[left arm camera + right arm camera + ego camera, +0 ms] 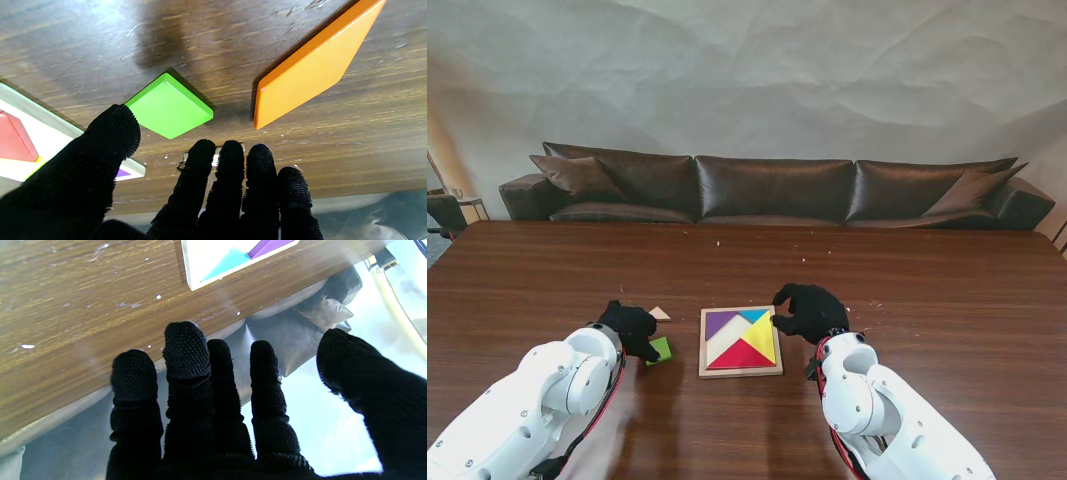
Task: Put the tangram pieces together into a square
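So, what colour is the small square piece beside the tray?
Bright green; the left wrist view shows it best.

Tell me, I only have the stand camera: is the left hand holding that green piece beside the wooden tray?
Observer: No. The left wrist view shows the flat green square piece lying on the brown wooden table. The left hand is open, fingers apart.
Operator: What's the pale bit just beyond it?
Observer: A pale triangular piece, flat on the table, with a gap between it and the green square.
Operator: And the right hand?
Observer: The right hand is open with its fingers spread and holds nothing. A corner of the white wooden tray lies ahead of it.
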### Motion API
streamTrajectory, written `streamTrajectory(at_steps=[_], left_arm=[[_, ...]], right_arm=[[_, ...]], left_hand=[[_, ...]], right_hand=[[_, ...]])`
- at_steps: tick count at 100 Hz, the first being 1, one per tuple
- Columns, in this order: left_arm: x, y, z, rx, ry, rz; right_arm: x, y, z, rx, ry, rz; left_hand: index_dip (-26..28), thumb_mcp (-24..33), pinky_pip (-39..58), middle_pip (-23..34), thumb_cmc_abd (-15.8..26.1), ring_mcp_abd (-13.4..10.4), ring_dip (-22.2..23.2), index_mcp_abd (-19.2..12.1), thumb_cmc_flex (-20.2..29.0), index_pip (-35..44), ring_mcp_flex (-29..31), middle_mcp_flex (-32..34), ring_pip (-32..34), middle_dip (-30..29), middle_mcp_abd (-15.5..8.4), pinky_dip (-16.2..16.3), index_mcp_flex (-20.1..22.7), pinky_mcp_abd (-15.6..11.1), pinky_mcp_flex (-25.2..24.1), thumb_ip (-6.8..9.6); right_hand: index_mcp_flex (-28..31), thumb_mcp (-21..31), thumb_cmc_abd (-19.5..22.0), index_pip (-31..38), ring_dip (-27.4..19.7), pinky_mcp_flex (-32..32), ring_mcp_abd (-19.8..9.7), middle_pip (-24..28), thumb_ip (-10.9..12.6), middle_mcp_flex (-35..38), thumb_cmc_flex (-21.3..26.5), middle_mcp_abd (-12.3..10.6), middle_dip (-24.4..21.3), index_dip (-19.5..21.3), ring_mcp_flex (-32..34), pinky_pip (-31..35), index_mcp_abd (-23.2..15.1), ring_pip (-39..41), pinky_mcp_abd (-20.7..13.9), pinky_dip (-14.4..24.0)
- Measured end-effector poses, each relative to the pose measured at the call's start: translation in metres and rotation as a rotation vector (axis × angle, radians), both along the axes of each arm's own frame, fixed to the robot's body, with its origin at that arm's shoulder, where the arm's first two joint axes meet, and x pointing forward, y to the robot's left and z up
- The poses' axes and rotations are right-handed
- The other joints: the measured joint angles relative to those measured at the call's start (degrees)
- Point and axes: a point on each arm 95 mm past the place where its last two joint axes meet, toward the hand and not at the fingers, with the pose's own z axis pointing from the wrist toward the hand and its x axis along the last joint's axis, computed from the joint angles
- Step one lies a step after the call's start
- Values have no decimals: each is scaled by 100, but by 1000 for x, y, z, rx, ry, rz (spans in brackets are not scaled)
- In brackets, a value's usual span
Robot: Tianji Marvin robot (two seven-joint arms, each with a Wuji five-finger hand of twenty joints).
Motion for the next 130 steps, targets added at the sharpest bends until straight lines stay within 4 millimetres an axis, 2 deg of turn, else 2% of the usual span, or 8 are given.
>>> streamTrajectory(at_steps=[20, 53, 76, 102, 104, 116, 128, 130], left_arm=[[1, -3, -8, 19, -1, 7], [2, -6, -16, 30, 1, 14], [2, -8, -18, 32, -5, 11], [1, -12, -22, 35, -4, 8], [1, -12, -22, 35, -4, 8], [0, -12, -25, 33, 0, 10], [0, -13, -25, 32, 0, 11], [-1, -13, -25, 32, 0, 10]], right_arm=[[0, 0, 0, 4, 1, -1], [0, 0, 0, 11, 7, -1], [0, 0, -1, 11, 8, -1], [-1, 0, -1, 15, 12, -1], [-1, 1, -1, 16, 12, -1], [-1, 1, -1, 19, 15, -1], [-1, 1, -1, 24, 19, 0], [-1, 1, -1, 24, 20, 0]], left_hand=[[24, 0, 4, 193, 1, -1, 72, -44, 0, -121, -34, -206, 113, 285, -47, 20, -252, 0, -71, 0], [563, -1, 9, 286, 1, -13, 137, -99, 0, 466, -46, -298, 199, 449, -67, 72, -498, -3, -73, 0], [1136, 136, 9, 241, -62, -63, 137, -79, -1, 1371, -55, -299, 200, 420, -69, 72, -746, -5, -75, 0], [1593, 371, 9, 57, -62, -64, 133, 106, 3, 2255, -55, -300, 200, 128, -70, 72, -949, -5, -75, 0], [1661, 384, 9, 48, -65, -64, 125, 106, 2, 2379, -55, -300, 200, 89, -70, 73, -985, -5, -75, -66], [2025, 425, 9, -82, -157, -64, 64, 106, -95, 2943, -55, -300, 191, -92, -70, 73, -1056, -6, -75, -84], [2120, 425, 9, -60, -196, -64, -7, 106, -101, 3096, -55, -321, 93, -99, 29, 73, -1062, -5, -75, -91], [2140, 425, 9, -57, -197, -64, -10, 103, -101, 3120, -55, -327, 92, -96, 32, 73, -1062, -6, -75, -153]], right_hand=[[0, 0, 0, 0, 0, 0, 6, 0, 0, 0, 0, 0, -1, 0, 0, 0, 1, 0, 1, 0], [0, 0, 0, 0, 0, -1, 18, 0, 0, 0, 0, 1, -1, 0, 0, 0, 4, 0, 1, 0], [0, 0, 0, 0, 0, -1, 29, 0, 0, 0, 0, 2, -1, 0, 0, 0, 13, 0, 1, 0], [0, 0, 0, 0, 0, -2, 51, 0, 0, 0, 0, 2, -1, 0, 0, 0, 18, 0, 1, 0], [0, 0, 0, 0, 0, -2, 51, 0, 0, 0, 0, 2, -1, 0, 0, 0, 19, 0, 1, 0], [-1, -1, 0, 0, 0, -3, 52, 0, 0, 0, 0, 3, -2, 0, 0, 0, 21, 0, 1, 0], [-1, -1, 0, 0, 0, -3, 52, 0, 0, 0, 0, 4, -2, 0, 0, 0, 26, 0, 1, 0], [-1, -1, 0, 0, 0, -3, 52, 0, 0, 0, 0, 4, -2, 0, 0, 0, 27, 0, 1, 0]])
